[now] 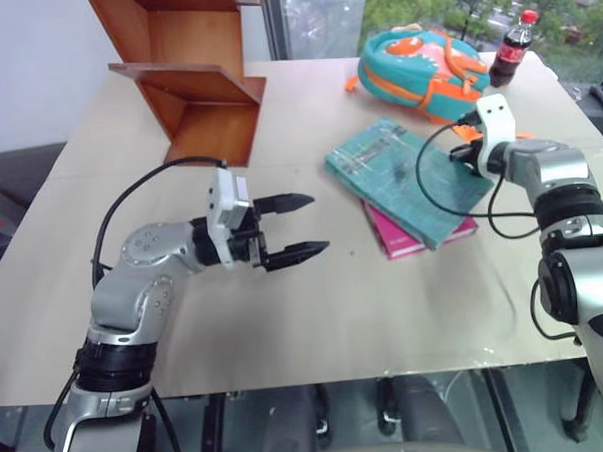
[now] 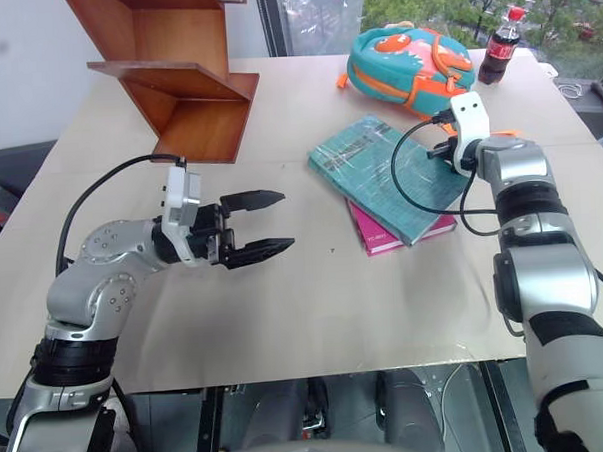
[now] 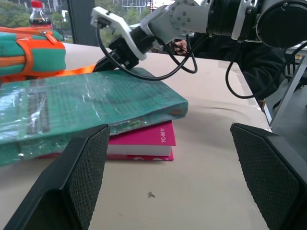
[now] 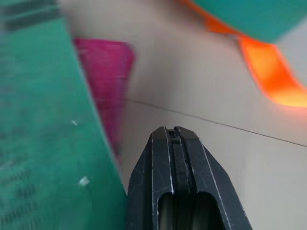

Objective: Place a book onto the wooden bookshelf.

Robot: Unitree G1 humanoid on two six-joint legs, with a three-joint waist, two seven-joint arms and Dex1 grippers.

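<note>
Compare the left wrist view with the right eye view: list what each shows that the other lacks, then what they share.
Left wrist view alone: the code printed on the pink book's spine.

Right eye view alone: the wooden bookshelf at the table's far left, and the open left hand hovering above bare table.

Both: the book, teal, lying on the pink book, the teal-and-orange backpack, the cola bottle, and the right arm reaching to the book's far side.
</note>
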